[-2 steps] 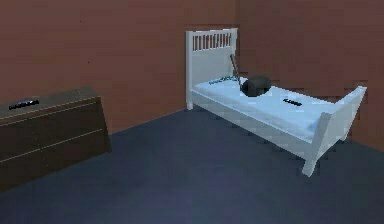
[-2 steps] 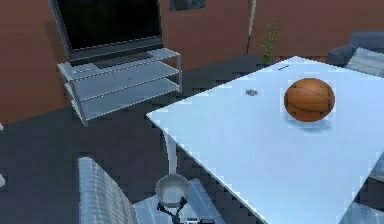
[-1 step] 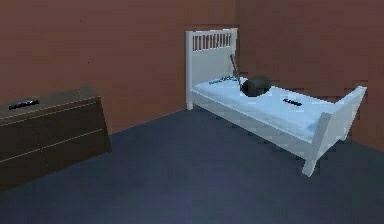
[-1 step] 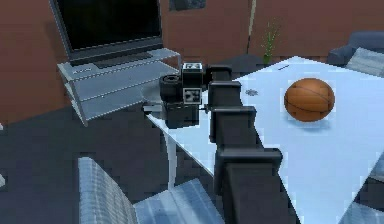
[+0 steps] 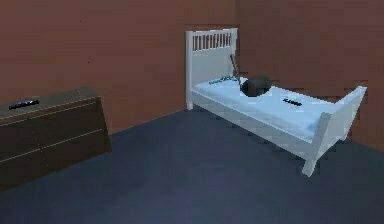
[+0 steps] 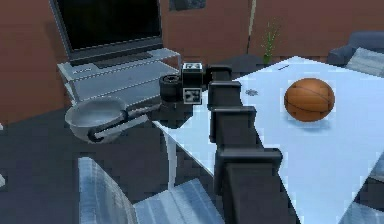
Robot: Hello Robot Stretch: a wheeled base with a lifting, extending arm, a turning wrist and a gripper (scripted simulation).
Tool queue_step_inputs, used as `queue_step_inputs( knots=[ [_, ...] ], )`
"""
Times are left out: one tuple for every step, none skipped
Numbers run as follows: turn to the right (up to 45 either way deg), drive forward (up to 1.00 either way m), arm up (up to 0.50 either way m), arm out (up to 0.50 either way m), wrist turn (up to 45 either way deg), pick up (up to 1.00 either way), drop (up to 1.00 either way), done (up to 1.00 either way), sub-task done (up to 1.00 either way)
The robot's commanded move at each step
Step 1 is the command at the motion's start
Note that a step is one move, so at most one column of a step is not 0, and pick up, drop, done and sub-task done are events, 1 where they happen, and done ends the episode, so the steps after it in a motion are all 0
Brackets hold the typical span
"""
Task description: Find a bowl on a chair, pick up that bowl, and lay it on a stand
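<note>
bowl is hanging off the far end of the gripper in the arm side view. it's clear of every surface, with dark floor behind it and the pale striped chair lower down at the near left. so the gripper holds the bowl. how the fingers are set on it i can't tell, these pictures just don't show it.

handling guess: it's grey and looks like metal or glazed ceramic, so stiff, fairly light and pretty slick. the hold is probably on the rim at the bowl's right side. if so, all the weight hangs off one edge, and it could tip or slide out if the arm jerks. the rim is really the only place thin fingers can take a bowl like this, so i'd go slow and keep it level.

the pick looks done, and laying it on a stand is what's left. the glass tv stand under the big tv sits farther out at the left, past the bowl, and looks like the obvious candidate. the white table with the basketball is just beside the arm on the right, so mind its corner when turning.

the forward view has a white bed at the far right and a dark dresser at the near left, nothing needed there imo.
</note>
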Motion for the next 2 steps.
queue_step_inputs(
  knots=[
    [0.0,0.00,0.00,0.00,-45.0,0.00,0.00,0.00,0.00],
    [0.0,0.00,0.00,0.00,-24.0,0.00,0.00,0.00,0.00]
  ],
)
